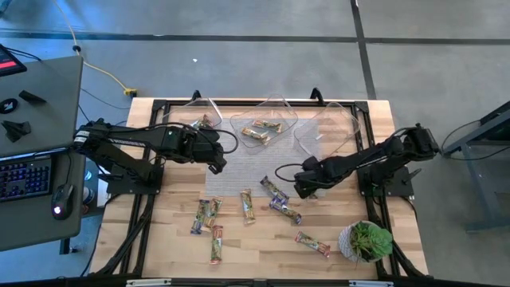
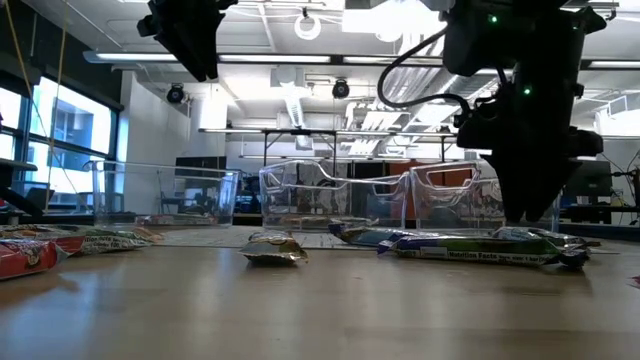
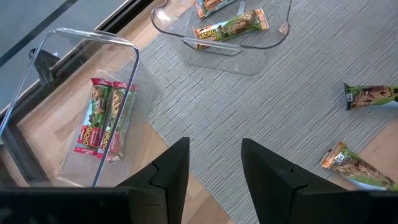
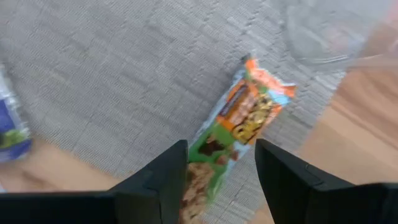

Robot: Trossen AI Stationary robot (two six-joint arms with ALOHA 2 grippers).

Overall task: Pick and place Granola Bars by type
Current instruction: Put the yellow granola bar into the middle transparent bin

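**Right gripper poised over an orange-green bar; two tubs already stocked**

The right gripper [image 4: 214, 171] hung low over the grey mat [image 1: 239, 171] with its two fingers part open and nothing between them. Directly ahead of the fingertips, its near end reaching into the gap, lay an orange-and-green granola bar [image 4: 239, 124], flat and askew on the mat close to the mat's edge. My reading is that this was the reach-and-pick step: the next move would call for lowering the fingers to straddle the bar across its narrow width, closing, then lifting clear. A purple-wrapped bar [image 4: 9, 134] lay off to one side of that gripper, apart from the target.

The left gripper [image 3: 214, 168] hovered higher over the mat, fingers likewise parted and empty, apparently waiting.

Beyond the left gripper sat a clear tub [image 3: 74, 68] holding two red-and-green bars [image 3: 102, 118] side by side. Just past it, a second clear tub [image 3: 236, 53] held two orange-and-green bars [image 3: 230, 26]. A third clear tub [image 1: 339, 119], beyond the right gripper, showed no bar that I could make out.

Further loose bars [image 1: 209, 217] lay scattered on the wooden bench [image 1: 167, 239], well short of both grippers.
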